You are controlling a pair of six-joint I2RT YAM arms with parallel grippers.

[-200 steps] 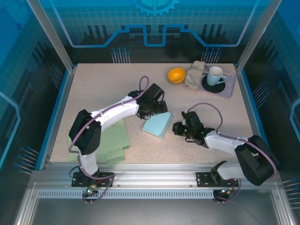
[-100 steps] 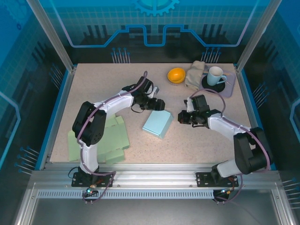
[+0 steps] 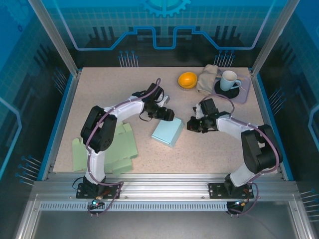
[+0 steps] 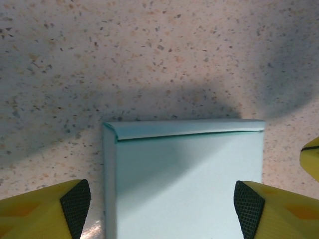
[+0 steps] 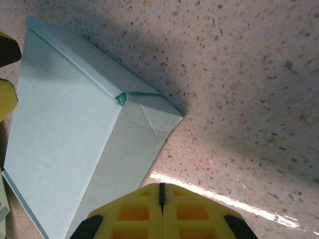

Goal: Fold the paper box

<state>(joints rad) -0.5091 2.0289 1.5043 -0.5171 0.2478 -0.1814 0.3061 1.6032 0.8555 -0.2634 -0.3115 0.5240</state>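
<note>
The light blue paper box (image 3: 168, 131) lies closed and flat near the middle of the table. My left gripper (image 3: 168, 114) hovers at its far end, open, with one black pad (image 4: 75, 201) on each side of the box (image 4: 184, 179) and not touching it. A folded flap edge runs across the box's far end. My right gripper (image 3: 191, 125) sits just off the box's right side, shut with nothing in it; its yellow fingertips (image 5: 160, 196) meet near the creased side panel of the box (image 5: 75, 149).
A stack of flat green paper sheets (image 3: 107, 149) lies at the front left beside the left arm. An orange bowl (image 3: 187, 79), a folded cloth (image 3: 208, 78) and a mug (image 3: 229, 79) on a grey tray (image 3: 241, 94) stand at the back right.
The left gripper came lower and turned at the box's far end. The right arm moved a little at the box's right side. The box lies much as before.
</note>
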